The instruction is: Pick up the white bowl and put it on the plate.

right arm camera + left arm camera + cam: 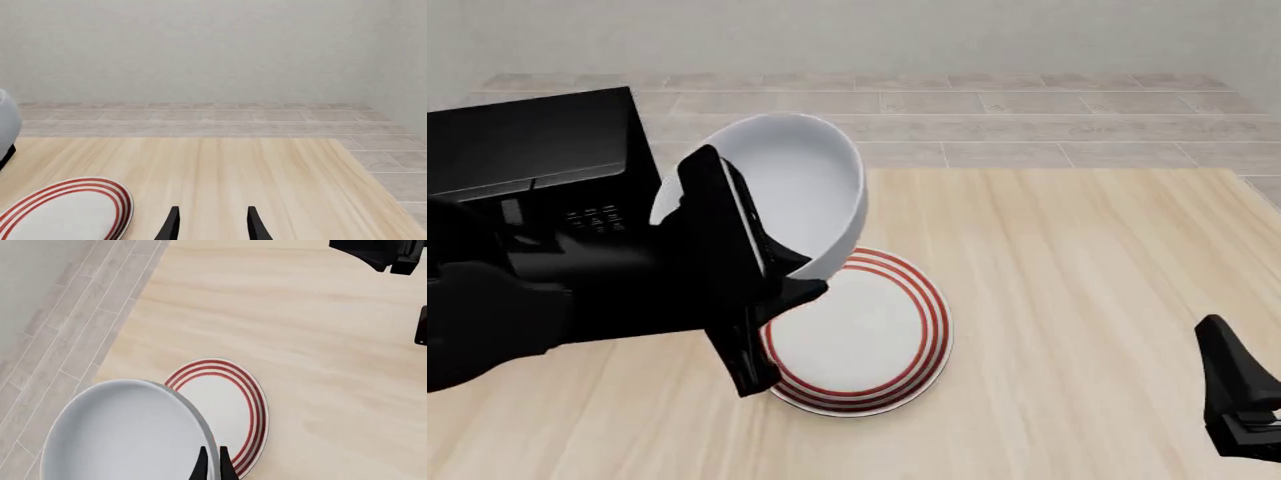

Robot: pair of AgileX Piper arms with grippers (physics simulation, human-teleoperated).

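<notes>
Left gripper is pinched on the rim of the white bowl, which hangs tilted in the air above the far-left edge of the plate. The plate lies flat on the table, uncovered. Judgement: the carry is near its end; the bowl should be brought over the plate's centre and levelled before lowering, and released only once seated, or it may tip off the rim. Right gripper idles at the right, fingers spread, holding nothing. The left wrist view alone shows the fingertips closed across the bowl's wall; the front view alone shows the tilt.
</notes>
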